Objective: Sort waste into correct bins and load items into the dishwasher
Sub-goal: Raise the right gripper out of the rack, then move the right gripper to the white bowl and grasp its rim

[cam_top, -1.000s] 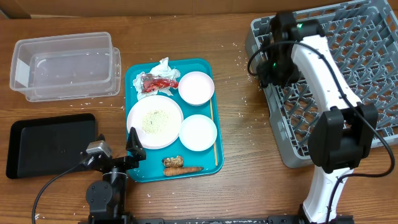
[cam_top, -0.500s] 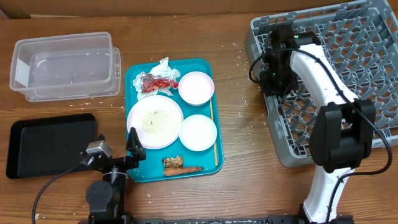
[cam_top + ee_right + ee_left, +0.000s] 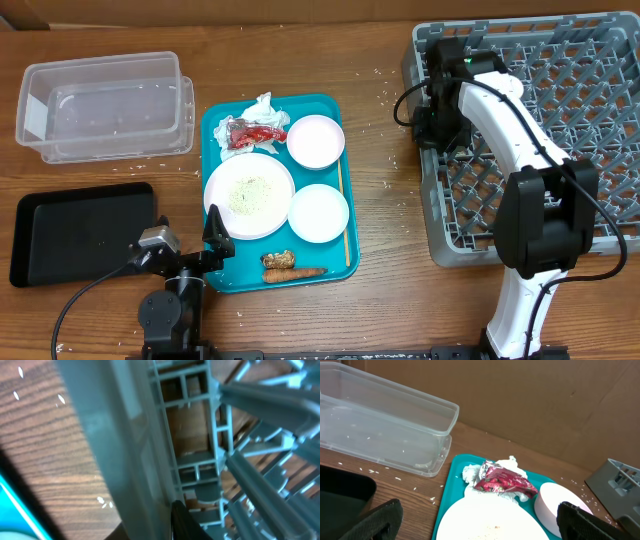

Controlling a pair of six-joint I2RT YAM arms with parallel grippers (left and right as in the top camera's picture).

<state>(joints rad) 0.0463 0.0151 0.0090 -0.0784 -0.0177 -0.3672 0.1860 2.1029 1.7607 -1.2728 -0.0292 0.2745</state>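
The right gripper (image 3: 433,108) sits low against the left wall of the dish rack (image 3: 437,215), probably to square the rack up for loading. One dark finger (image 3: 182,520) shows beside the grey wall, but whether it is clamped I cannot tell. Its arm reaches far forward, wrist bent over the rack's corner. The left gripper (image 3: 477,517) hangs spread wide, holding nothing, at the near-left corner of the teal tray (image 3: 235,272), where the plate (image 3: 249,195), bowl (image 3: 316,141) and wrapper (image 3: 250,132) wait unsorted

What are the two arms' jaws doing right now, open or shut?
Left gripper: jaws wide open, holding nothing.
Right gripper: jaws seem closed on the left wall of the dish rack, though only one finger shows.
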